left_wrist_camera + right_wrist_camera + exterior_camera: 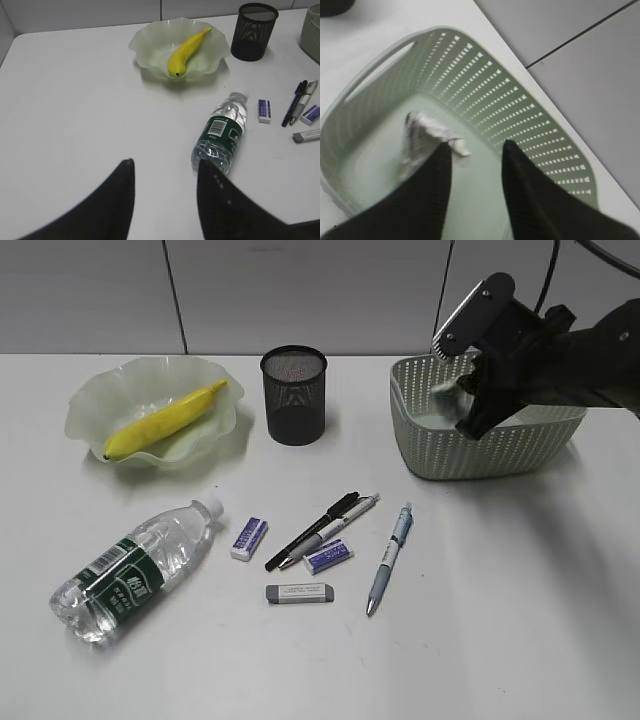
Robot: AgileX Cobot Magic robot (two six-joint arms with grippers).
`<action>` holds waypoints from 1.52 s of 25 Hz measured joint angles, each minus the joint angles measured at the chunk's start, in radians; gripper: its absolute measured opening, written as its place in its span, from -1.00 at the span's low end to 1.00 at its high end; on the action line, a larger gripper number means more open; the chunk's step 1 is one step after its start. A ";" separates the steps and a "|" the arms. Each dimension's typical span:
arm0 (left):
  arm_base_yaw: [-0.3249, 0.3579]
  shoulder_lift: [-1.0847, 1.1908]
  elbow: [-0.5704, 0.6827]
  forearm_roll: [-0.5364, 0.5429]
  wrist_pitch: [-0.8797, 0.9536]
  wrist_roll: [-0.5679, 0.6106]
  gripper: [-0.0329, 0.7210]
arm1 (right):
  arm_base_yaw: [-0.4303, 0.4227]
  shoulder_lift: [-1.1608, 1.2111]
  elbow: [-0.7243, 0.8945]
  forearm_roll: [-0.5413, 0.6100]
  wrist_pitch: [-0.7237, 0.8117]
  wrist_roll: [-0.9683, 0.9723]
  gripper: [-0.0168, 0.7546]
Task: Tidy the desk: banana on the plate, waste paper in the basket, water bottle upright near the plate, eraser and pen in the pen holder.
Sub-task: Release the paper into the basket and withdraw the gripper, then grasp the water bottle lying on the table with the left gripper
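- Exterior view: the banana (pixel 165 420) lay in the plate (pixel 95 390) near the desk's (pixel 520 640) far left corner; I judged that item done.
- The waste paper (pixel 427 135) sat in the basket (pixel 530 115) toward the far right edge. The right gripper (pixel 476 150) hung over the basket interior with its fingers parted. The paper touched the left finger, with nothing clamped between the two. I judged the paper delivered or at the point of release.
- The water bottle (pixel 135 570) lay on its side near the front left corner, cap pointing toward the pen holder; not yet upright.
- The pen holder (pixel 294 395) stood at the far edge, between plate and basket. Whether it held anything could not be told.
- Three pens (pixel 345 530) and three erasers (pixel 295 565) lay loose mid-desk; none stowed yet.
- Right arm: it reached in from the right edge, with the wrist tipped down into the basket.
- Left arm: not visible in the exterior view. The left wrist view showed the left gripper (pixel 165 192) open and empty above the front left area, with the bottle's base just ahead of its right finger.
- Assessment: roughly two of five items complete; bottle, erasers and pens outstanding.
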 joint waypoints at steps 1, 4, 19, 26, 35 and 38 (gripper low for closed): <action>0.000 0.000 0.000 0.000 0.000 0.000 -0.09 | 0.000 -0.002 -0.001 0.012 -0.003 0.000 0.00; 0.000 0.000 0.000 0.000 0.000 0.000 -0.09 | 0.000 -0.030 -0.001 0.057 0.004 0.000 0.25; 0.000 0.000 0.000 0.001 0.000 0.000 -0.09 | -0.060 -0.803 0.266 0.186 0.385 0.369 0.33; 0.000 0.000 0.000 0.001 0.000 0.000 -0.09 | -0.164 -1.055 0.351 -0.460 0.811 0.981 0.33; 0.000 0.000 0.000 0.001 0.000 0.000 -0.09 | -0.166 -1.300 0.363 -0.632 1.328 1.225 0.33; 0.000 0.000 0.000 0.001 0.000 0.000 -0.09 | -0.166 -1.454 0.405 -0.633 1.367 1.230 0.33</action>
